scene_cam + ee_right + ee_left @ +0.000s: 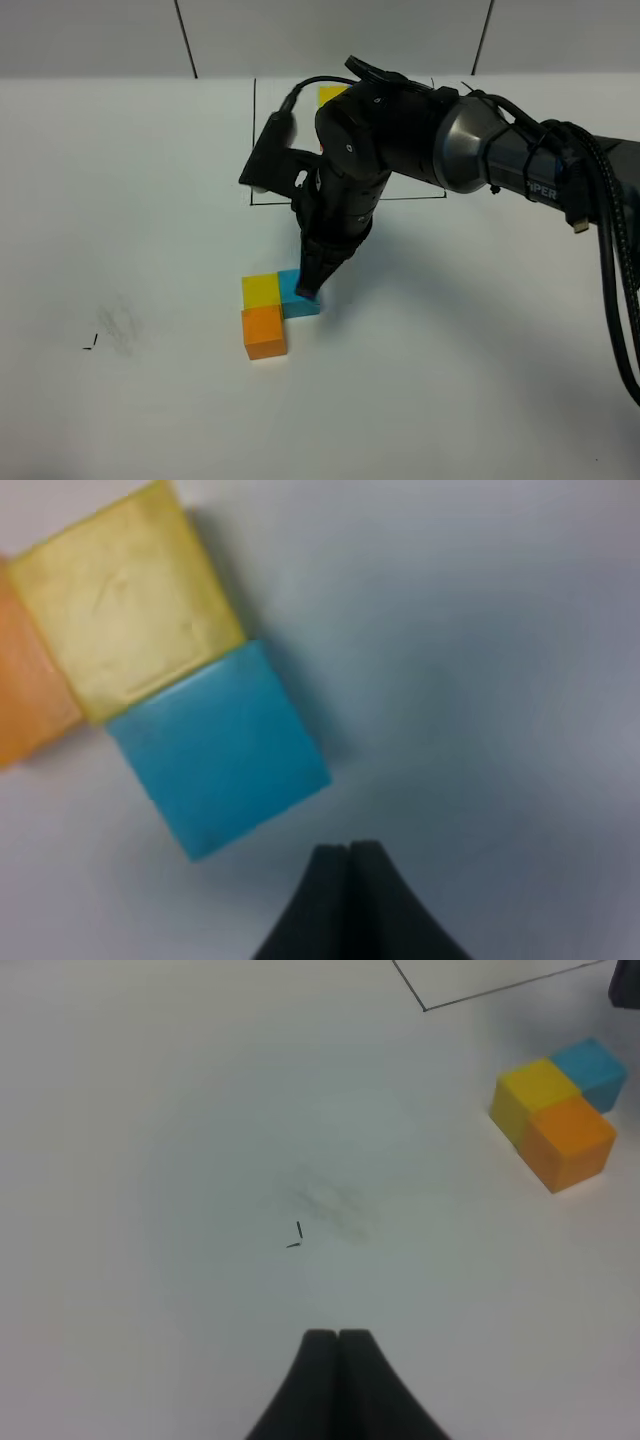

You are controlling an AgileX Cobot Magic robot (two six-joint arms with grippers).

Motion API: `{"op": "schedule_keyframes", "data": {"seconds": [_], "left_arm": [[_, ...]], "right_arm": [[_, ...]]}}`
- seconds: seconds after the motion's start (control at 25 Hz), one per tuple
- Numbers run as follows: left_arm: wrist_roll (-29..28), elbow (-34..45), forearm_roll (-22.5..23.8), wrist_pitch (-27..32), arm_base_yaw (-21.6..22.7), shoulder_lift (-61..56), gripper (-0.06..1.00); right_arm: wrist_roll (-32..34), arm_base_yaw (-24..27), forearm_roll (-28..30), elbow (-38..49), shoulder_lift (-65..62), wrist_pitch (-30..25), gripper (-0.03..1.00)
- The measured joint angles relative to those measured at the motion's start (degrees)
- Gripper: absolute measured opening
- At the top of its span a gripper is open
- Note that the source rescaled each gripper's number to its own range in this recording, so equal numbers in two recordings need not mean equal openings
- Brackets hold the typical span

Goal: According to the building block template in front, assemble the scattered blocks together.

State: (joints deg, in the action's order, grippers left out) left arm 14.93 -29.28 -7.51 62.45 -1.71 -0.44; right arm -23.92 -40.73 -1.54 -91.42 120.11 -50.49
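Three scattered blocks sit joined in an L on the white table: yellow block point(261, 290) point(530, 1090) point(120, 600), sky blue block point(296, 303) point(590, 1065) point(220, 750) and orange block point(265, 332) point(570, 1140) point(25, 700). My right gripper point(307, 290) point(350, 855) is shut and empty, with its tips just beside the blue block's free side. The template is mostly hidden behind the right arm. Only its yellow cube point(333, 95) and its black outline point(254, 140) point(425, 1007) show. My left gripper point(338, 1345) is shut and empty, high over bare table, far from the blocks.
The right arm point(400, 130) reaches across the middle of the table, and its cables point(610, 250) hang at the right edge. A grey smudge point(118, 328) and small black marks point(90, 345) point(295, 1235) lie on the left of the table.
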Motion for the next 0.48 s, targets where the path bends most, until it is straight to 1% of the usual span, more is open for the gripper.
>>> {"op": "schedule_keyframes", "data": {"seconds": [0.08,0.16,0.24,0.28,0.32,0.48], "left_arm": [[-0.1,0.0,0.0,0.0,0.0,0.0,0.0],[-0.1,0.0,0.0,0.0,0.0,0.0,0.0],[-0.1,0.0,0.0,0.0,0.0,0.0,0.0],[-0.1,0.0,0.0,0.0,0.0,0.0,0.0],[-0.1,0.0,0.0,0.0,0.0,0.0,0.0],[-0.1,0.0,0.0,0.0,0.0,0.0,0.0]], "right_arm": [[11.8,0.6,-1.3,0.0,0.0,0.1,0.0],[26.8,1.1,-2.3,0.0,0.0,0.4,0.0],[38.9,1.1,-1.6,0.0,0.0,0.6,0.0],[43.1,1.1,-0.2,0.0,0.0,0.8,0.0],[45.8,1.1,2.8,0.0,0.0,1.0,0.0],[53.6,1.2,12.4,0.0,0.0,-0.1,0.0]]}}
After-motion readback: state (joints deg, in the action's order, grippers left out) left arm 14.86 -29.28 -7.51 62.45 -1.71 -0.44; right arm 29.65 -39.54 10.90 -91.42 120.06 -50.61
